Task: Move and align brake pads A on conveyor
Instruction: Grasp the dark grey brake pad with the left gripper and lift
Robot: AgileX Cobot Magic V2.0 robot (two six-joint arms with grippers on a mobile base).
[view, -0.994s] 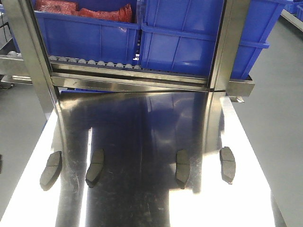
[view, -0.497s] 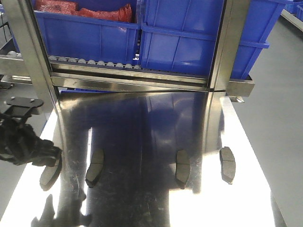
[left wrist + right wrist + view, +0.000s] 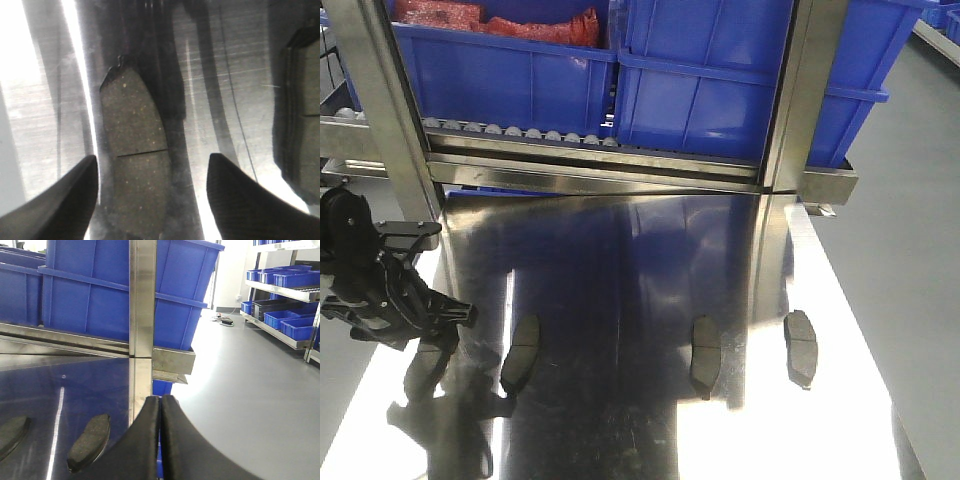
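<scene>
Four dark grey brake pads lie in a row on the shiny steel tabletop (image 3: 620, 260): the leftmost (image 3: 424, 368), the second (image 3: 520, 352), the third (image 3: 706, 355) and the rightmost (image 3: 800, 347). My left gripper (image 3: 420, 325) hovers open over the leftmost pad. In the left wrist view that pad (image 3: 135, 150) lies lengthwise between the spread fingers of the left gripper (image 3: 152, 160), untouched, with its neighbour (image 3: 302, 110) at the right edge. My right gripper (image 3: 160, 399) is shut on nothing, beside the table's right edge near a pad (image 3: 90, 440). The conveyor is the steel tabletop under the pads.
A steel roller rack (image 3: 590, 160) with blue crates (image 3: 700, 80) stands behind the table on steel posts (image 3: 800, 90). Grey floor (image 3: 910, 260) lies to the right. Shelving with more blue crates (image 3: 285, 285) stands far off in the right wrist view.
My left arm has come in from the left edge and moved right, now over the leftmost pad. The pads have not moved.
</scene>
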